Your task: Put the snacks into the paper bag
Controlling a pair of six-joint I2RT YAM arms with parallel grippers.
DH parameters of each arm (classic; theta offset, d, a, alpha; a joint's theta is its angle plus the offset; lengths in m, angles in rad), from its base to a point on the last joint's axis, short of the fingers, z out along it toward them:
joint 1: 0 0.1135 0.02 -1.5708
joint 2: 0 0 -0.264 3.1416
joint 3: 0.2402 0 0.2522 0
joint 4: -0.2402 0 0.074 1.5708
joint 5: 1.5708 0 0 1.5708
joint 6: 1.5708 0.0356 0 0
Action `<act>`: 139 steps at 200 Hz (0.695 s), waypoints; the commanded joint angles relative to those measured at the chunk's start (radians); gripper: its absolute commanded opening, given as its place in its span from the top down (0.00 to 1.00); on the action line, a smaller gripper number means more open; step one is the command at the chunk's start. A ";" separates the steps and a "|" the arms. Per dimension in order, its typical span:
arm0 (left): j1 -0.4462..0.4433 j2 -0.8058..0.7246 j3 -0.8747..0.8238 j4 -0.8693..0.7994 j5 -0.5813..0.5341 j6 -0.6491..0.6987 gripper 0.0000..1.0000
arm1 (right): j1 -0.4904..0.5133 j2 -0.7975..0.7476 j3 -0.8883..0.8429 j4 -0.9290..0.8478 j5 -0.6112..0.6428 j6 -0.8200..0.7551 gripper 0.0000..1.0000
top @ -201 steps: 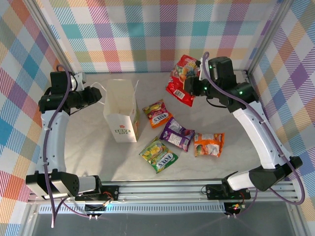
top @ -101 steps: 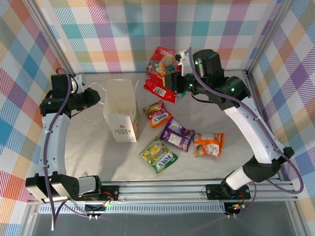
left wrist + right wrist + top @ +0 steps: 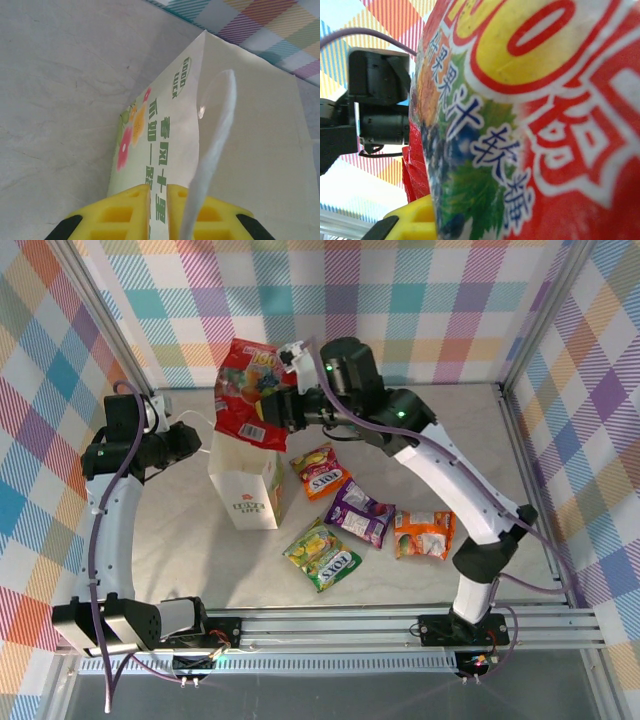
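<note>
While the red packet (image 3: 250, 390) hangs over the paper bag (image 3: 245, 485), upper centre-left of the top view, the step in hand looks to be loading this snack.

- Right gripper (image 3: 284, 408): pinching the red packet by its right-hand edge. Packet held off the bench (image 3: 180, 530), its lower edge just above the bag's open mouth, apparently not inside yet.
- Left gripper (image 3: 197, 440): at the bag's left side. In the left wrist view its yellow fingers (image 3: 135, 200) stand nearly together with the bag's printed wall (image 3: 165, 150) beyond them, so it is not nipping the paper. White cord handle (image 3: 215, 135) loops past, just to the right.
- Bag upright, mouth open, left of centre.
- Four more packets flat on the bench to the bag's right: orange (image 3: 320, 470), purple (image 3: 358, 512), second orange (image 3: 424, 533), green-yellow (image 3: 322, 554). All well apart from both grippers.

Next move, as I judge it: lower the packet squarely into the mouth, then release. The packet looks almost as wide as the opening, so it may snag on the rim.
</note>
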 commanded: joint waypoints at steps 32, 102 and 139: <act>0.015 -0.029 -0.033 0.018 0.020 -0.006 0.84 | 0.010 0.038 0.103 0.181 -0.051 0.061 0.93; 0.014 -0.042 -0.059 0.027 0.045 0.003 0.84 | 0.013 0.132 0.110 0.266 -0.047 0.076 0.95; 0.014 -0.043 -0.063 0.035 0.061 0.002 0.84 | 0.015 0.161 0.111 0.282 -0.018 0.090 0.94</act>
